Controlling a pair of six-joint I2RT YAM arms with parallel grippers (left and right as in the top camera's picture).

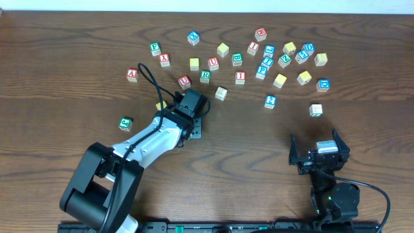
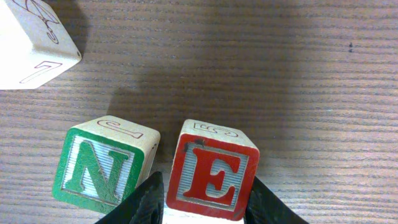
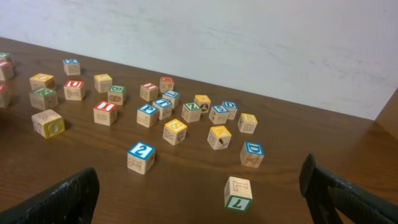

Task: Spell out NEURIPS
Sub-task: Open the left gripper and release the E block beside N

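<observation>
Letters on the red E cube [image 2: 211, 171] and green N cube [image 2: 99, 168] read upright to the left wrist camera, N just left of E and slightly turned. Left gripper [image 2: 206, 200] clamps E, 1 finger in the gap between the cubes. Bare table [image 2: 280, 74] lies beyond. Left arm [image 1: 152, 137] reaches diagonally toward centre. Right gripper [image 1: 319, 152] stands wide apart.

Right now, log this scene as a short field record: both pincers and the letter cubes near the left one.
left pincer: shut on red E wooden cube
beside it: green N wooden cube, left of E in wrist view
right pincer: open, holding nothing
nearby on brown wooden table: red U wooden cube, green R wooden cube
</observation>
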